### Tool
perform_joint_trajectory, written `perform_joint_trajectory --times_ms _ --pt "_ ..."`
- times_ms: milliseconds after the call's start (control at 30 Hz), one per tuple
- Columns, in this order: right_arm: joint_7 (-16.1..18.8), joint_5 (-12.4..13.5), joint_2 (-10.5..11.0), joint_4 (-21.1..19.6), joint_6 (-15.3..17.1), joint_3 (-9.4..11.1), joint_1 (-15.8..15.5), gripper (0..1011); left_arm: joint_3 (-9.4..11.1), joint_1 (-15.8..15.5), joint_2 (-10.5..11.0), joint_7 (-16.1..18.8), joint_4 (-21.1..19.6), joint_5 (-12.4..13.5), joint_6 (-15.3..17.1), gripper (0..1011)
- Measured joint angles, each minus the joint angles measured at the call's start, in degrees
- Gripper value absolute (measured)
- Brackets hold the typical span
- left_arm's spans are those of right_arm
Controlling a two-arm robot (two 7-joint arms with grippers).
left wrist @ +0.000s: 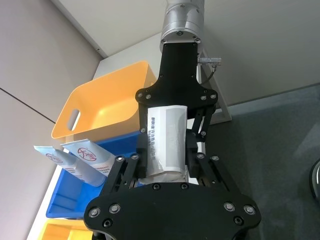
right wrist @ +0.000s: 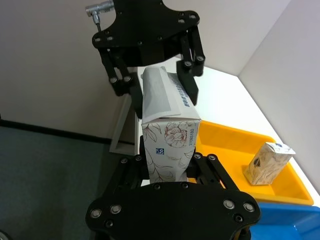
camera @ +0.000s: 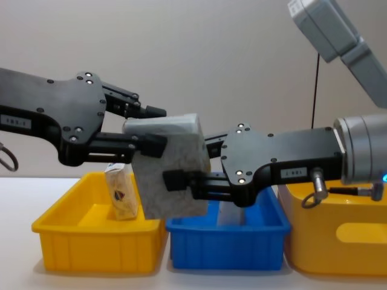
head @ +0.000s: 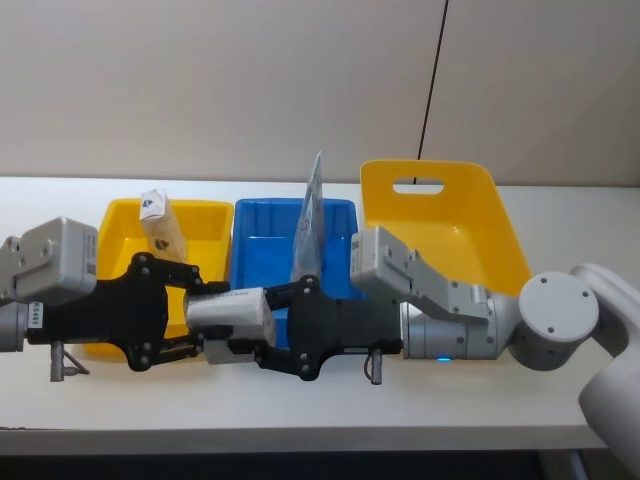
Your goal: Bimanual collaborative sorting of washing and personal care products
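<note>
The white-grey speckled rectangular soft pack with a blue mark hangs above the white desk, near where the shallow yellow plastic bin meets the blue plastic bin. The left claw is clamped on one end and the right claw on the other.

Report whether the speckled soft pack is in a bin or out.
Out. The soft pack hangs in front of the left yellow bin and blue bin, clamped between the left gripper and right gripper.
</note>
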Motion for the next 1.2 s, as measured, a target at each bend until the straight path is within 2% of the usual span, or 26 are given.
perform_joint_trajectory --times_ms 300,400,467,567,733,1067,1200 --pt "-0.8 0.6 0.3 -1.0 0.2 -0.1 -0.3 342 0.0 0.0 0.0 0.0 0.0 0.0 0.0 652" --pt "-1.1 0.8 0.6 -1.4 0.4 -0.1 -0.5 342 0.0 0.0 0.0 0.0 0.0 0.0 0.0 710" --pt "-1.2 1.0 0.9 -1.8 0.4 -0.1 -0.7 342 0.0 0.0 0.0 0.0 0.0 0.0 0.0 805" --pt "-1.4 1.3 1.4 -2.5 0.6 0.0 -0.9 342 0.0 0.0 0.0 0.0 0.0 0.0 0.0 896" --pt "-1.7 1.6 2.5 -3.8 0.9 0.3 -1.5 342 0.0 0.0 0.0 0.0 0.0 0.0 0.0 1001" --pt "-2.8 2.9 6.3 -7.5 1.5 1.7 -3.6 342 0.0 0.0 0.0 0.0 0.0 0.0 0.0 1001" --pt "-4.0 3.5 8.5 -9.7 1.6 3.0 -5.1 342 0.0 0.0 0.0 0.0 0.0 0.0 0.0 1001"
